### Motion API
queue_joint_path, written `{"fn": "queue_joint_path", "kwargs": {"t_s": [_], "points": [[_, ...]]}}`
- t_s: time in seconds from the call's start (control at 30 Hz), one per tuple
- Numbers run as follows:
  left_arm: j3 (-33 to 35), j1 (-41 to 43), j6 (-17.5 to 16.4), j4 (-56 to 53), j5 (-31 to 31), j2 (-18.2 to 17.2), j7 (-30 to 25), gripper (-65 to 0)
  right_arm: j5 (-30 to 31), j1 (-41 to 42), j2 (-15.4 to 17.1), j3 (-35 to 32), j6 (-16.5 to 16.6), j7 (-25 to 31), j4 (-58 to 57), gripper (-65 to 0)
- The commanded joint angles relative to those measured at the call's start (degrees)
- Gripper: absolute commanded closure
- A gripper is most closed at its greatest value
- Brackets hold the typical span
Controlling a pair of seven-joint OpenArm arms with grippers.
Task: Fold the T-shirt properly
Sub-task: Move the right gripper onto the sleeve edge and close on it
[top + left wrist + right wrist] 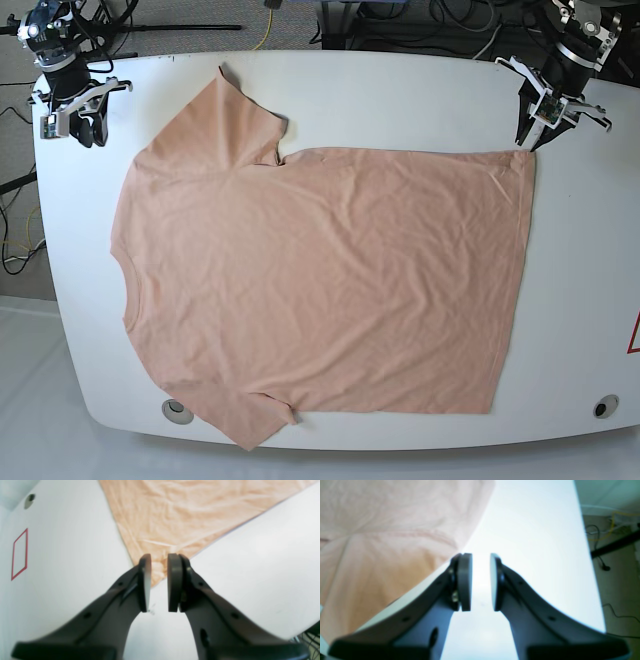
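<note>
The peach T-shirt [320,280] lies spread flat on the white table [400,90], neck to the left and hem to the right in the base view. My left gripper [159,562] hovers at the far right hem corner [527,155], jaws a narrow gap apart, with the corner of the cloth [187,512] flat on the table beneath them. My right gripper [481,560] stands open over bare table at the far left [88,135], just beside the upper sleeve [382,555], holding nothing.
A red outlined rectangle [19,553] is marked on the table near its right edge [634,335]. Round holes [603,407] sit in the near corners of the table. Cables [602,555] lie on the floor beyond the table's edge.
</note>
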Motion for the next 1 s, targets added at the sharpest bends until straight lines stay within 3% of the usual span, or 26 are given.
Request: {"fn": "queue_joint_path", "kwargs": {"t_s": [0.0,0.2,0.47,0.67,0.73,0.97], "points": [[-0.11,0.79,0.74,1.94,-0.64,-0.27,0.82,-11.1,-1.33,1.63,0.50,-2.21,-1.51,1.13,0.66,-22.3],[0.03,0.81,0.72,2.98,-0.66,-0.25,4.71,-14.7,-2.47,2.21,0.11,-4.55,-3.23,1.26,0.43,-26.5],[0.82,0.64,0.83,4.36,2.53,-0.11,4.85,-24.5,-2.54,2.22,-1.11,-4.51,-3.91,1.79,-0.91,-24.7],[0.99,-0.29,1.59,2.30,2.40,-0.06,4.07,-24.3,-2.18,3.71,-1.85,-4.29,-3.67,1.47,-3.26,-24.4],[0.80,-0.99,3.68,-0.79,2.12,-0.22,4.40,-23.1,-2.21,4.20,-2.18,-4.56,-3.67,1.59,-4.25,-24.2],[0.54,-2.14,5.52,-3.44,1.44,-0.08,4.96,-21.7,-2.70,5.11,-2.45,-4.60,-3.57,1.53,-5.91,-23.8]]}}
